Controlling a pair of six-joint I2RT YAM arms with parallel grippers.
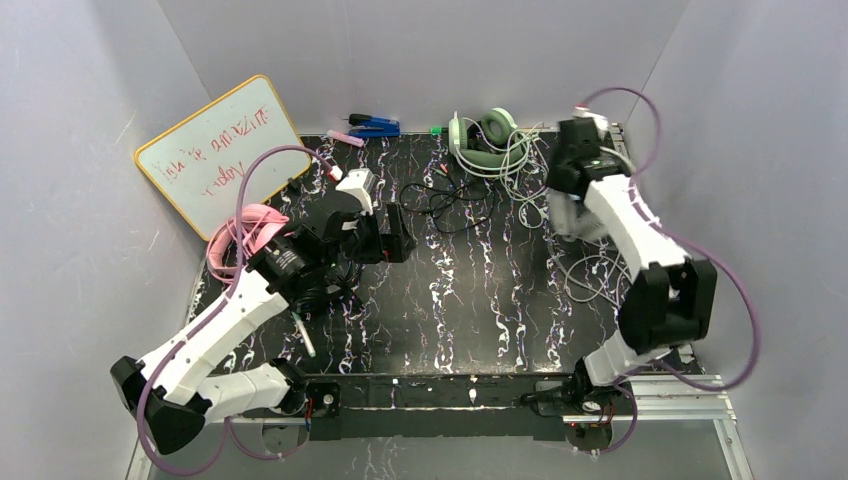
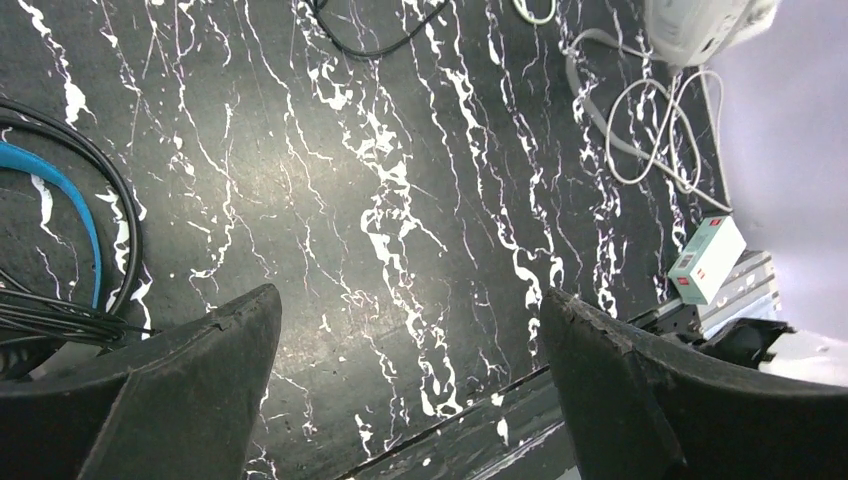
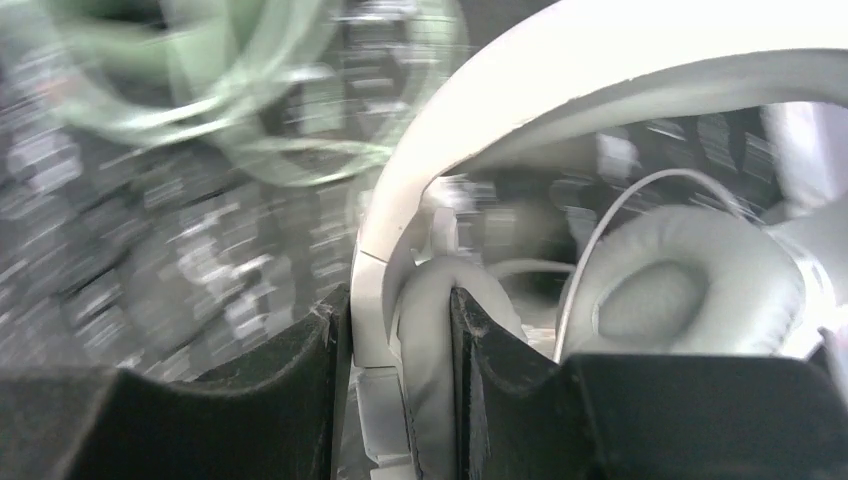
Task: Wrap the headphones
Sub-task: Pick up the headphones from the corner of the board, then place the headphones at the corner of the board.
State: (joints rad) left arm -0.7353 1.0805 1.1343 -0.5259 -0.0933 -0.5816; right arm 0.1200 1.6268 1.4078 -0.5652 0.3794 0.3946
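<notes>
The left arm [image 1: 215,330] comes up from the near left corner of the table [image 1: 470,300]. It goes up and to the right, and its end hangs over the middle left of the table. The left jaws are wide open and point down at the black table with white streaks. Only the table shows between them. Just beside them lie the black-and-blue headphones [image 2: 55,180], with a blue band and black cords, partly under the arm. The pink headphones [image 1: 240,230] lie at the left edge of the table, near the whiteboard [image 1: 220,150] at the far left. The right arm [image 1: 625,215] comes up from the near right corner and bends at a big black elbow on the right. It reaches to the far right part of the table. The right jaws are close together and hold the white headphones [image 3: 600,60]. One finger presses on the white band and the other presses on a soft ear pad, so both are squeezed in the gap. The other ear cup is just to the right of the jaws. The thin white cord [image 1: 590,270] lies in loose loops on the table near the right arm. The right wrist view is blurry. The green headphones [image 1: 485,140] lie at the far edge of the table, near the white ones, with their cord in a heap. A small white and green box [image 2: 705,260] sits by the edge of the table.
</notes>
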